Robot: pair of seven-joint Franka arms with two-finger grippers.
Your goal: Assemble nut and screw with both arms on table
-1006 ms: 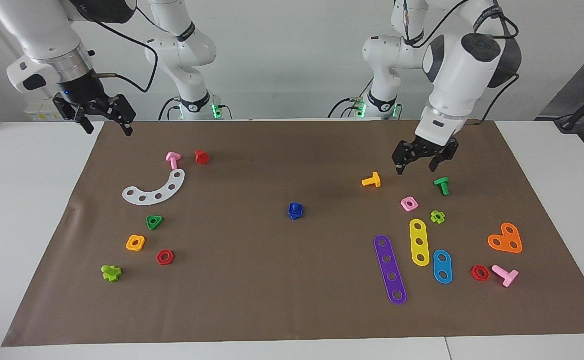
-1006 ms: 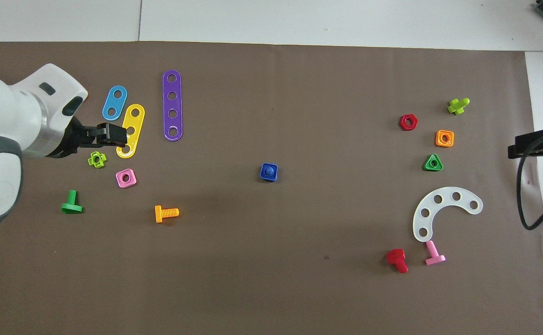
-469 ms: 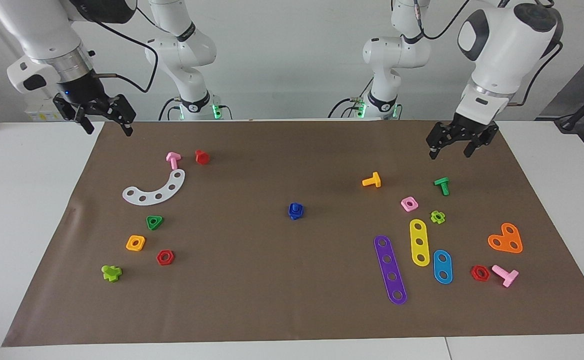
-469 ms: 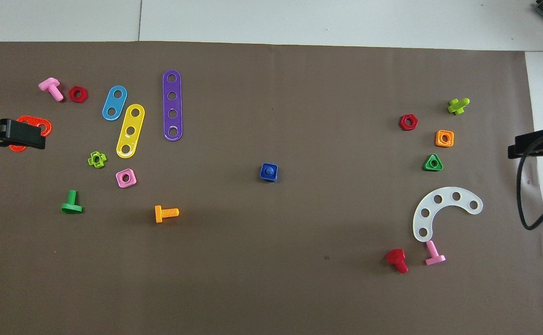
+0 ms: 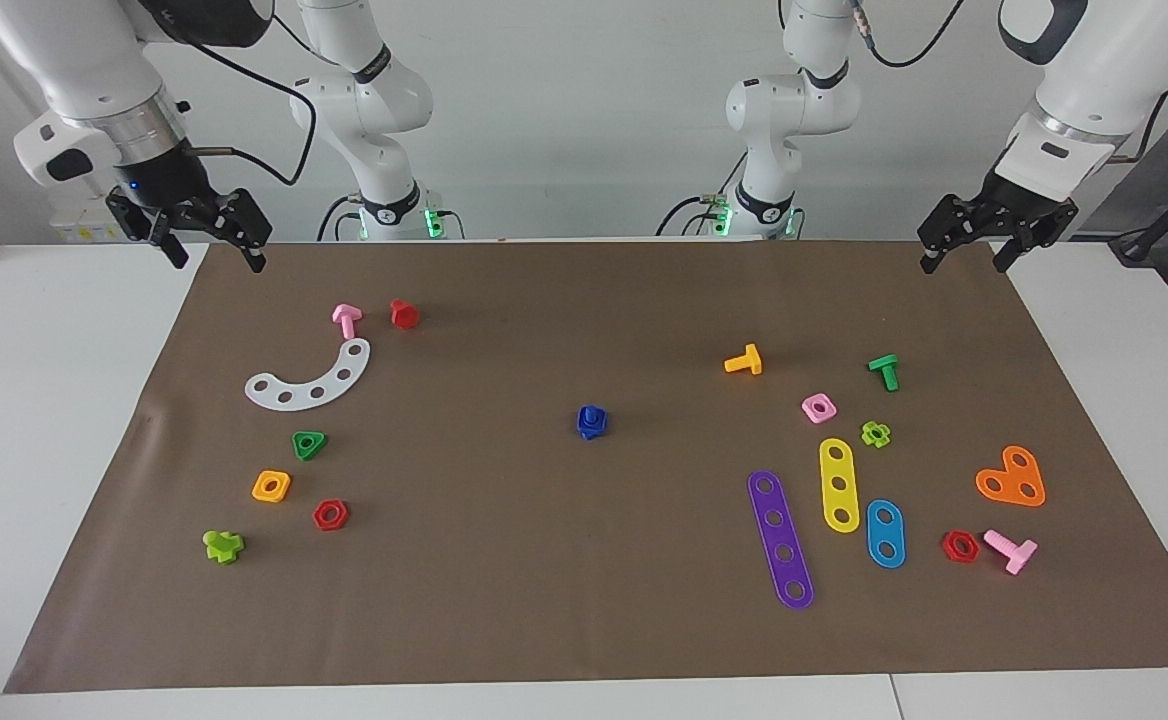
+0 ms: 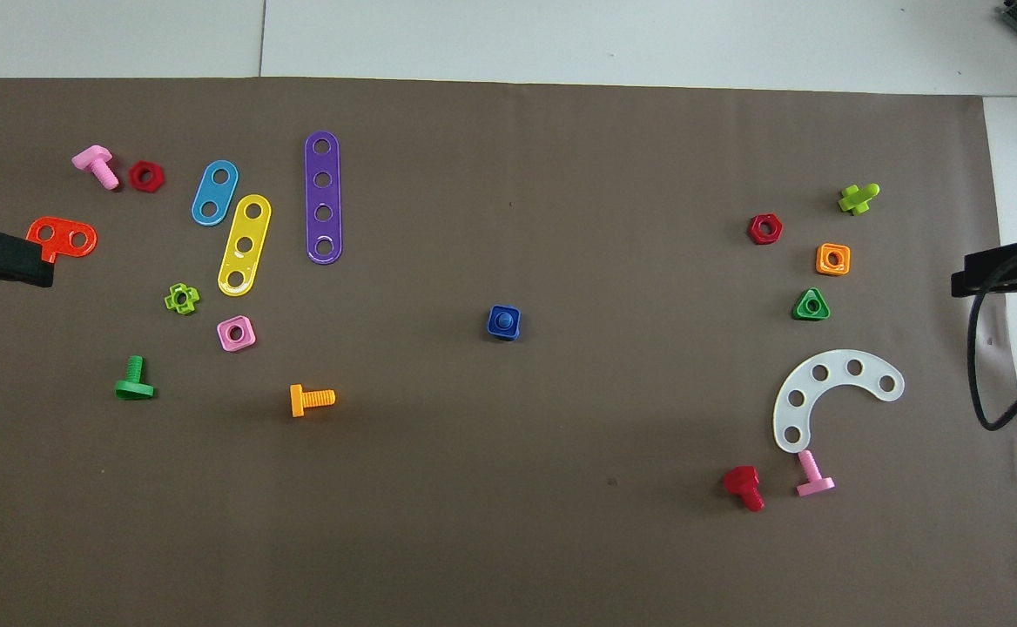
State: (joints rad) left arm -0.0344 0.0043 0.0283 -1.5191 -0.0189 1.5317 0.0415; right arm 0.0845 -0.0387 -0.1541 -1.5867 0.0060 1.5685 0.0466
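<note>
the nut (image 5: 592,427) and screw (image 5: 593,413) are sitting joined as one blue piece mid-mat on the table (image 5: 64,400), the screw's shaft poking up through the nut. the left gripper (image 5: 966,260) is hanging spread and empty over the mat's corner by its base; the right gripper (image 5: 216,255) is waiting, spread and empty, over its corner.

The dark-blue square plastic nut (image 5: 591,425) sits on the dark-blue plastic screw (image 5: 592,412), together at the middle of the brown rectangular mat (image 5: 564,560) on the white table (image 5: 34,400). The orange plastic bolt (image 5: 744,361) lies nearer the robots, toward the left arm's end
</note>
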